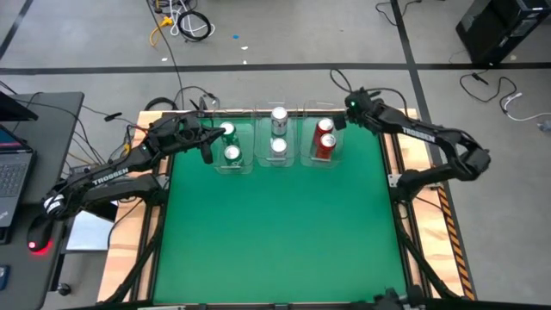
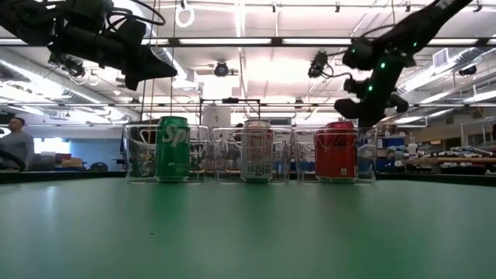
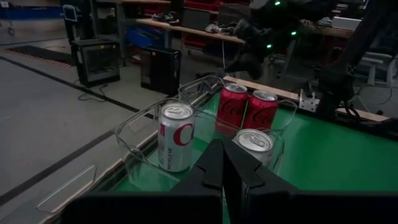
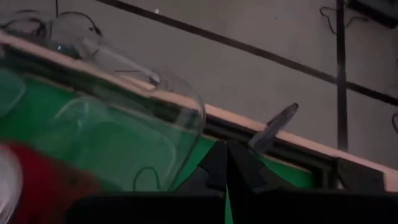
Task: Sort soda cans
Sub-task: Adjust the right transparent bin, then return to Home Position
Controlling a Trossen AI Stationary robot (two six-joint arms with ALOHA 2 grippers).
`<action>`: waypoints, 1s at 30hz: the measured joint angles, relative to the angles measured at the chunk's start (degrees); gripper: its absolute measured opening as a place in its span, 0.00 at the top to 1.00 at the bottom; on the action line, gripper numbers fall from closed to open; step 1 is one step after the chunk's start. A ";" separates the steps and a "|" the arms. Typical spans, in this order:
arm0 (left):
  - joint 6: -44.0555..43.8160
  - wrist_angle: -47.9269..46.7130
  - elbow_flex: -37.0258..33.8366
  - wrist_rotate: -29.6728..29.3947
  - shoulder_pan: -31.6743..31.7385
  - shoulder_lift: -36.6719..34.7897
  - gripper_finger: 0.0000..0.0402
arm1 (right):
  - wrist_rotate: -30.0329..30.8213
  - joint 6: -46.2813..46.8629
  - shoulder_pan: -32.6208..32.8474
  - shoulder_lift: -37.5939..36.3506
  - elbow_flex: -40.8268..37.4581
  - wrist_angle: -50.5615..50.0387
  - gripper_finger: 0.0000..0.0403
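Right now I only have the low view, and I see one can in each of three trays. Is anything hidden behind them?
Observer: Yes. From above, each of the clear trays holds two cans, one behind the other: green cans, silver cans, red cans.
Operator: Where is the left gripper?
Observer: The left gripper hangs just outside the green pair's tray, fingers shut, holding nothing.
Operator: And the right one?
Observer: The right gripper is by the red pair's tray at the table's far edge, also shut and empty.
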 joint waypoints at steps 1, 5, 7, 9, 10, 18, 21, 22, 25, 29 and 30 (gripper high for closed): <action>0.02 -0.02 -0.02 0.00 0.00 0.00 1.00 | -0.42 -0.05 -0.95 1.18 0.02 1.18 1.00; 0.04 -0.11 0.00 0.00 0.00 0.00 1.00 | -1.91 -0.17 -3.86 5.55 0.02 4.23 1.00; 0.04 -0.13 0.00 0.00 0.00 0.00 1.00 | -3.62 -0.34 -4.53 7.28 0.02 5.51 1.00; 0.04 -0.13 0.01 0.01 0.00 0.00 1.00 | -8.05 -1.46 -4.79 8.50 0.02 8.00 1.00; 0.04 -0.13 0.03 0.00 0.00 0.00 1.00 | -10.19 -2.08 -4.81 8.85 0.02 9.69 1.00; 0.21 -0.19 0.03 0.07 0.00 0.00 1.00 | -13.57 -3.88 -3.77 5.05 0.02 12.02 1.00; 0.41 -0.19 0.03 0.10 0.00 -0.12 1.00 | -13.59 -4.58 -3.12 0.29 0.02 9.44 1.00; 0.41 -0.23 0.03 0.19 0.00 -0.25 1.00 | -13.59 -5.19 -2.53 -1.71 0.02 8.69 1.00; 0.97 -0.21 0.03 2.39 -0.02 -0.35 1.00 | -15.58 -9.10 0.31 -7.55 0.04 5.67 1.00; 2.61 0.14 0.05 3.37 -2.10 -0.85 1.00 | -22.68 -14.63 6.46 -15.04 -1.29 4.78 1.00; 3.25 -0.02 0.05 3.28 -3.03 -1.16 1.00 | -24.38 -15.71 8.21 -16.92 -2.28 5.65 1.00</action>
